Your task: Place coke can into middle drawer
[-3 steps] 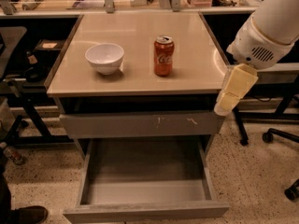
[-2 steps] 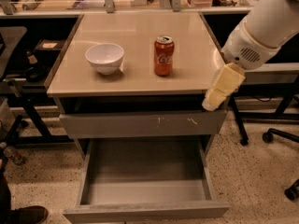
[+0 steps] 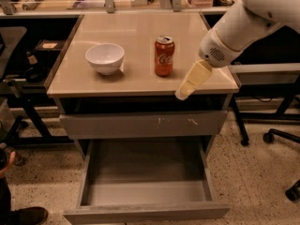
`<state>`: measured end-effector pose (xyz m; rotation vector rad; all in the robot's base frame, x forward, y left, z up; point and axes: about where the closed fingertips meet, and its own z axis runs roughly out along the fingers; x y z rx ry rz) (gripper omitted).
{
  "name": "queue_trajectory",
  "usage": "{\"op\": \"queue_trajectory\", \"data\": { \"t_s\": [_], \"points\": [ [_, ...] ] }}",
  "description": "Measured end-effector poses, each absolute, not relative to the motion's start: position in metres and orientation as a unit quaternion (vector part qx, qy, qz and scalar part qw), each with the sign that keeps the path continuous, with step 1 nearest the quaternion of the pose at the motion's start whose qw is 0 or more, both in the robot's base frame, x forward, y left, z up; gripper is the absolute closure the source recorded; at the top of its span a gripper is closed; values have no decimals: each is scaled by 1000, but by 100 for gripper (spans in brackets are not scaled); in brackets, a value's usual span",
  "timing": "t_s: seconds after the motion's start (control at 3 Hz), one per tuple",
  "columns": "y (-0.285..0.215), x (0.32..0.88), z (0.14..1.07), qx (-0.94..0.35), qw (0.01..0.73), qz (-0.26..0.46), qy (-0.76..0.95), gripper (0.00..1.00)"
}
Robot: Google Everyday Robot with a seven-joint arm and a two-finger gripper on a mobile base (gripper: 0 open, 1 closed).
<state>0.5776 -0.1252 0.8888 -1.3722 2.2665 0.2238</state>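
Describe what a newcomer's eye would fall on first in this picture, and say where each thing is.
The red coke can stands upright near the middle of the tan tabletop, with a white bowl beside it. A big white arm reaches in from the upper right, its yellowish tool over the tabletop's front edge, apart from the can. Below, the middle drawer is pulled wide open.

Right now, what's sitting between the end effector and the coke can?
Nothing: in the camera view, only bare tabletop separates the coke can from the end effector near the table's front edge.
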Motion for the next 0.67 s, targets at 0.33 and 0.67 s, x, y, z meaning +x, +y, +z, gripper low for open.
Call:
{"op": "queue_trajectory", "data": {
  "t_s": [0.33,0.67],
  "points": [
    [-110,602,873,-492,244,104,829,0],
    [-92,625,865,-494,251,116,825,0]
  ]
}}
